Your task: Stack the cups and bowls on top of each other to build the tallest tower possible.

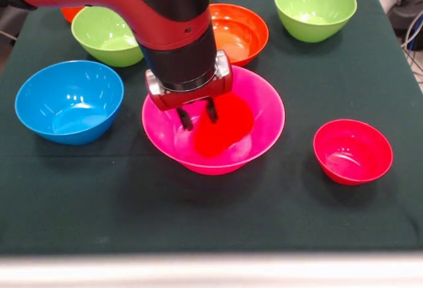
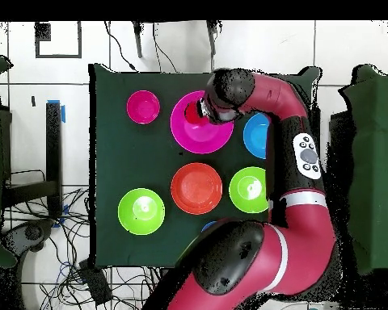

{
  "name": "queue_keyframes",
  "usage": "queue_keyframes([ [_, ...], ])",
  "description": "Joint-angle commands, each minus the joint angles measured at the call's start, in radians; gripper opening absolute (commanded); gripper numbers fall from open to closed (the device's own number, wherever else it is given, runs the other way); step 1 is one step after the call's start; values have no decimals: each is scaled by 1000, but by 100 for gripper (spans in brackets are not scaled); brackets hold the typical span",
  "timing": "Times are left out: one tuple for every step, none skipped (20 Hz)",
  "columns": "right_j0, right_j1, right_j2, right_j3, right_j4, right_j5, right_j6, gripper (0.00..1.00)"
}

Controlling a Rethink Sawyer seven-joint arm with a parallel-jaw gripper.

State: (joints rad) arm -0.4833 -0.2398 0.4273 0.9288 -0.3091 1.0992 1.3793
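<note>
Hovering gripper [image 1: 196, 115] beside red cup [image 1: 225, 126]

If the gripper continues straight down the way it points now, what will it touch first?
Most likely the red cup lying inside the large pink bowl. The gripper points down into that bowl with its jaws open, right beside the cup; depth is unclear, so it might reach the bowl's floor instead.

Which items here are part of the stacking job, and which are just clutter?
Job items:
- pink bowl with red cup inside
- blue bowl
- two green bowls
- orange bowl
- small red bowl
- pincer, over the pink bowl

Clutter:
- cables on the floor beside the table
</note>
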Motion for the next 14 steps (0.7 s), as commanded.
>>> queue_keyframes([
  [11, -37, -13, 79, -100, 64, -227, 100],
  [11, -37, -15, 79, -103, 65, -225, 100],
  [11, -38, -16, 82, -104, 66, -223, 100],
  [9, -39, -14, 84, -106, 64, -225, 100],
  [10, -40, -15, 85, -109, 64, -221, 100],
  [8, -41, -13, 91, -112, 57, -223, 100],
  [5, -43, -11, 97, -115, 51, -225, 100],
  [3, -45, -10, 101, -118, 47, -226, 100],
  [1, -45, -7, 102, -120, 42, -227, 100],
  [0, -44, -3, 103, -122, 37, -228, 100],
  [2, -46, -3, 105, -123, 31, -223, 100],
  [0, -49, -2, 108, -125, 30, -228, 100],
  [0, -53, -2, 113, -124, 30, -225, 100],
  [0, -57, -3, 117, -124, 31, -222, 100],
])
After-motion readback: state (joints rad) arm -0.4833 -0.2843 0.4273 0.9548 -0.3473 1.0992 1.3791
